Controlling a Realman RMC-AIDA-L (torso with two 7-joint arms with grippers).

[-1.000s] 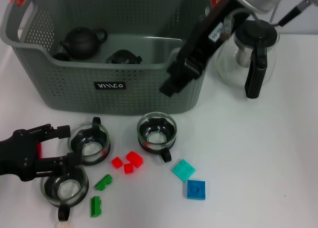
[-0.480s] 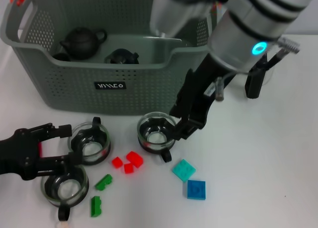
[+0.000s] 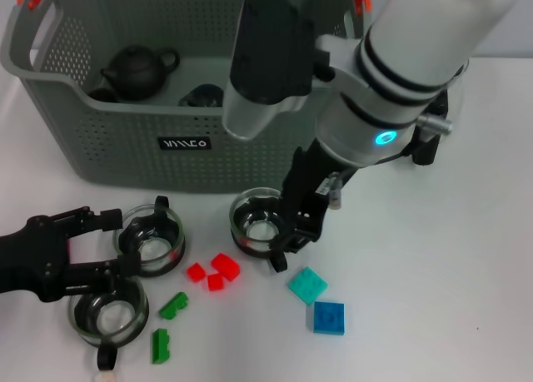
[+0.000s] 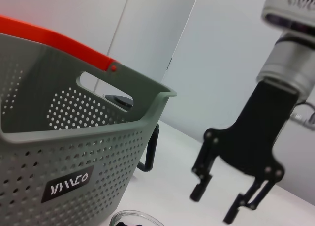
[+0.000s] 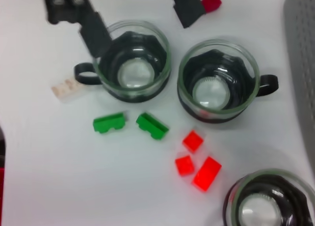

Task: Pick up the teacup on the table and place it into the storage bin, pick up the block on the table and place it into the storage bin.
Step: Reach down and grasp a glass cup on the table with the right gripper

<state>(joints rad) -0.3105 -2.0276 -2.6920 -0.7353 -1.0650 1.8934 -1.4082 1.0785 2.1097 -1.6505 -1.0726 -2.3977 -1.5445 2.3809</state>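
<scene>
White table (image 3: 433, 257): I am lowering the right gripper (image 3: 293, 232), fingers apart, over the rightmost teacup's rim to grasp it; the left gripper (image 3: 100, 245) is waiting, open.

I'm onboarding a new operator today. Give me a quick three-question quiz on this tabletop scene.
1. How many glass teacups stand on the table?
2. True or false: the right gripper is at the teacup nearest the storage bin.
3. Which colour are the blocks between the teacups: A red, B yellow, C white?

Key: 1. Three. 2. True. 3. A.
</scene>
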